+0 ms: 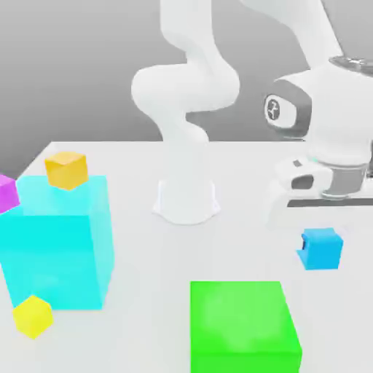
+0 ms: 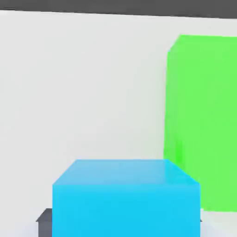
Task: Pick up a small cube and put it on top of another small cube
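- Small sky-blue cube (image 1: pixel 322 249): at about 4 o'clock in the exterior view, beneath the arm's end.
- Round badge with a dark mark (image 1: pixel 273 109) on the white arm (image 1: pixel 320 109), between 1 and 2 o'clock; too small to read as writing.
- Hand (image 2: pixel 119 222): closed down to the cube's width, gripping it from two opposite sides.
- From the hand view: dark fingertips (image 2: pixel 45 224) just visible beside the cube's sides, plus the green block (image 2: pixel 206 120).
- From the exterior view: same green block at about 5 o'clock on the white desk (image 1: pixel 153 291); big cyan block (image 1: pixel 55 248) at 8, with orange cube (image 1: pixel 67 170) and magenta cube (image 1: pixel 7 194) near 9, yellow cube (image 1: pixel 33 317) between 7 and 8.
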You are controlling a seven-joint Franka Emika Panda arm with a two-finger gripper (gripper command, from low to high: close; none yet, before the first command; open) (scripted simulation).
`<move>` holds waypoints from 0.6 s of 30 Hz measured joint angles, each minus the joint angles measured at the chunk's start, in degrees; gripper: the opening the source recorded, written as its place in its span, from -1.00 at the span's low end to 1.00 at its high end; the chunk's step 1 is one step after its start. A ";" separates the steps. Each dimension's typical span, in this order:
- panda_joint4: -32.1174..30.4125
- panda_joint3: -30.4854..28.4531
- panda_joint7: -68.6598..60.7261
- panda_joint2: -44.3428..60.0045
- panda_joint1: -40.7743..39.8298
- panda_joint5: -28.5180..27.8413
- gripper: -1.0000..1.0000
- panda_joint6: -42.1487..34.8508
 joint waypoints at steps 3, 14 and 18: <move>2.24 -4.05 -8.41 -2.01 -3.94 -0.16 -1.00 -4.16; 10.40 -22.43 -36.97 -8.71 -18.58 -3.94 -1.00 -19.15; 13.39 -29.14 -46.98 -11.08 -24.27 -5.98 -1.00 -24.57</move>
